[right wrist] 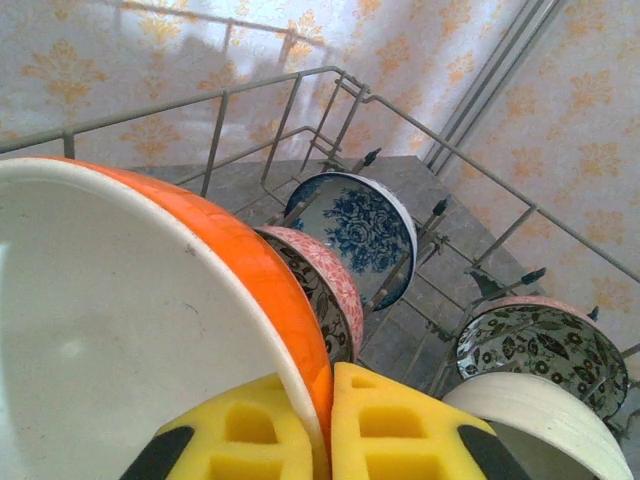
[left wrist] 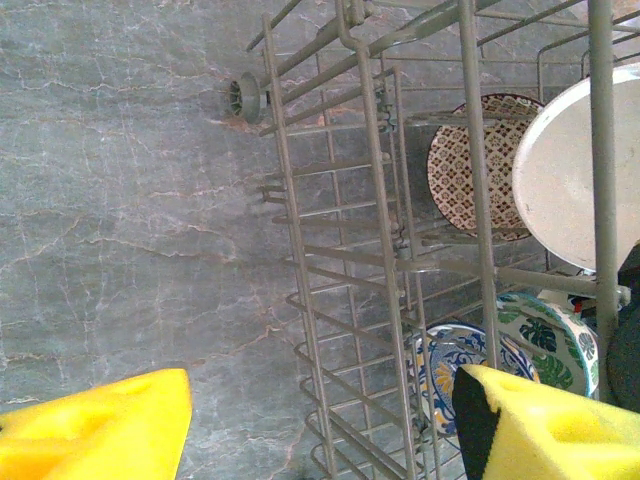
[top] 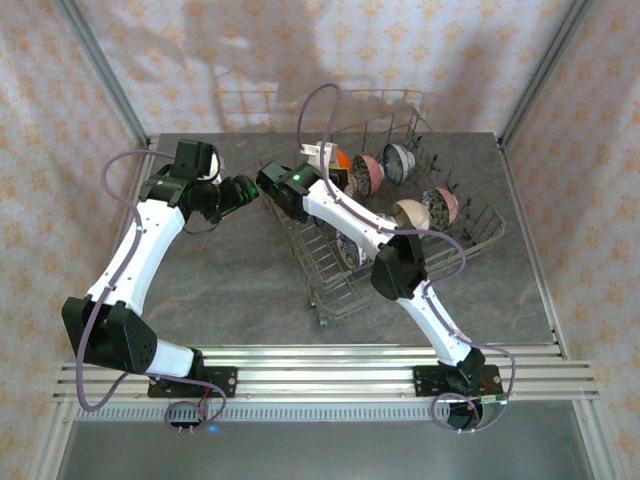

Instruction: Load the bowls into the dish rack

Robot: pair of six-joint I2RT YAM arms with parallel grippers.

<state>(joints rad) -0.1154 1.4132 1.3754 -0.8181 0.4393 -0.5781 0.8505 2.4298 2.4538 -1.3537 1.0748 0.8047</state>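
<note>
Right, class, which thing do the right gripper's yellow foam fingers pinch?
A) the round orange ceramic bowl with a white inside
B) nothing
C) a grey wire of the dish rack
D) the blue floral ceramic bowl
A: in the right wrist view the right gripper has a yellow finger on each side of the rim of the round orange ceramic bowl with a white inside.

Grey marbled tabletop (top: pixel 230 290), pale veins running through it from left to right. Behind, on the far side, cream wallpaper (top: pixel 300 50) with orange floral motifs, soft shadows cast across it. Slanted metal posts (top: pixel 100 70) at the far corners. Along the near edge, a ribbed aluminium rail (top: pixel 320 372).
</note>
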